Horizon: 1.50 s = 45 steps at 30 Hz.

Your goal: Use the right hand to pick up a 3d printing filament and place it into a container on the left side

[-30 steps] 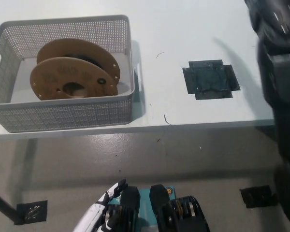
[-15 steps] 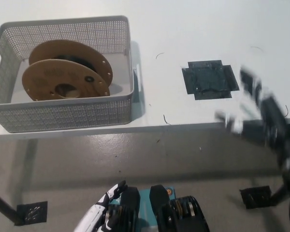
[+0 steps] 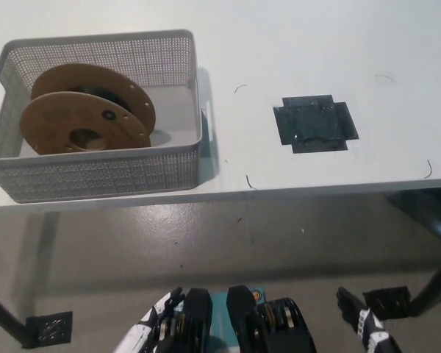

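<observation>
1. Starting nearest you: the right hand [image 3: 369, 329] hangs low at the bottom right, below the table edge, holding nothing; only part of it shows, so you cannot tell how its fingers stand.
2. The left hand [image 3: 148, 329] rests at the bottom left, also below the table; its fingers are too little seen to judge.
3. Beyond them is the table [image 3: 309, 44], with one dark tape patch [image 3: 313, 123] stuck to it right of centre and a few thin stray strands near it.
4. Farthest left sits one basket [image 3: 106, 175], and one spool [image 3: 84, 118] stands on edge inside it, leaning toward the left wall.
5. Count: one spool, one basket, one tape patch on the table; no second spool shows on it.
6. The placing looks done, so the step in hand is parking the arm. Bring the right hand to rest clear of the table edge, away from the basket, and leave the spool as it stands.
</observation>
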Each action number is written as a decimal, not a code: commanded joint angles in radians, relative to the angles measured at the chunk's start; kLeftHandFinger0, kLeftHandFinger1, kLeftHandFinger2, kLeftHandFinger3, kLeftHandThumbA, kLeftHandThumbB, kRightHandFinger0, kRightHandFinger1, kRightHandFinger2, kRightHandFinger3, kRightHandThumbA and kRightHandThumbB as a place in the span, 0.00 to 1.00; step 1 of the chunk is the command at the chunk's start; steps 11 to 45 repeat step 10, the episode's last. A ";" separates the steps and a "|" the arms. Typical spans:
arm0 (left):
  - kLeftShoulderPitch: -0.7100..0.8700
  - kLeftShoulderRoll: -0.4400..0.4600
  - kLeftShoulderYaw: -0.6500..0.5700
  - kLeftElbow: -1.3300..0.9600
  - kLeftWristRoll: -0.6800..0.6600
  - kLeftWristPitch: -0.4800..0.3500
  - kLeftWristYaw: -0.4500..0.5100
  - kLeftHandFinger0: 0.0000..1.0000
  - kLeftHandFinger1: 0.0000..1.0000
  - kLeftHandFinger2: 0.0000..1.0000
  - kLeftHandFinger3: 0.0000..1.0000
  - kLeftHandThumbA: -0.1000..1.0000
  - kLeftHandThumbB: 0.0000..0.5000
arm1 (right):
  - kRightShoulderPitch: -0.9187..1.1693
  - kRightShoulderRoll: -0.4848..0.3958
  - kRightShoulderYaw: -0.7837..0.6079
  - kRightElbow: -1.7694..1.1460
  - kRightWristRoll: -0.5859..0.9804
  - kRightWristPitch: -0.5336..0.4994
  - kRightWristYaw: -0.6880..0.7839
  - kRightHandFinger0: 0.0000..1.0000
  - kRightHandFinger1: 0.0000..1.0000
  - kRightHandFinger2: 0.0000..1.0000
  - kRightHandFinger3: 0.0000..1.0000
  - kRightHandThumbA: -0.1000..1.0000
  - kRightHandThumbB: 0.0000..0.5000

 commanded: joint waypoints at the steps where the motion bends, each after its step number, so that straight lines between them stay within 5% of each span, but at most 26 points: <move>1: 0.040 -0.020 0.043 0.001 -0.015 -0.068 0.107 1.00 1.00 1.00 1.00 1.00 0.56 | -0.042 0.073 -0.009 0.146 0.077 -0.414 -0.078 1.00 1.00 1.00 1.00 1.00 0.56; 9: 0.038 -0.049 0.058 0.030 -0.015 -0.068 0.140 1.00 1.00 1.00 1.00 1.00 0.52 | -0.168 0.059 -0.014 0.398 0.004 -0.424 -0.099 1.00 1.00 1.00 1.00 1.00 0.70; 45: 0.038 -0.049 0.058 0.030 -0.015 -0.068 0.140 1.00 1.00 1.00 1.00 1.00 0.52 | -0.168 0.059 -0.014 0.398 0.004 -0.424 -0.099 1.00 1.00 1.00 1.00 1.00 0.70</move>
